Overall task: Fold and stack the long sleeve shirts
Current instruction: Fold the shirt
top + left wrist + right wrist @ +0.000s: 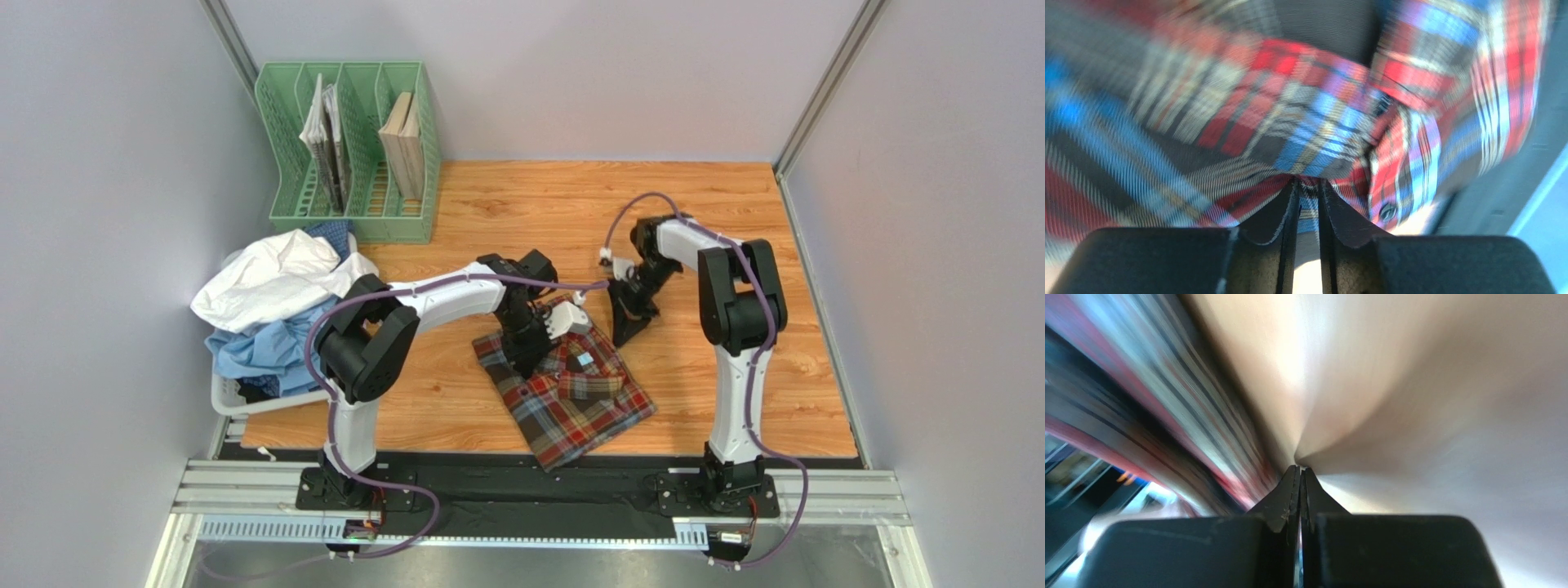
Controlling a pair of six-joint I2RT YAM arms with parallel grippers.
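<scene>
At left pincer (pixel 1308 185), tartan shirt (pixel 1309 116), cloth pinched

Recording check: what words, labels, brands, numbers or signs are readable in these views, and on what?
None can be read.
The tartan shirt shows no legible tag.
The booklets in the green rack are too small to read.
Both wrist views are blurred.

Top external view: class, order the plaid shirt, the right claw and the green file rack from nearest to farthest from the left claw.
1. Plaid shirt: under the left claw, pinched in it.
2. Right claw: to the right, by the shirt's far corner.
3. Green file rack: far back, left side.
</scene>
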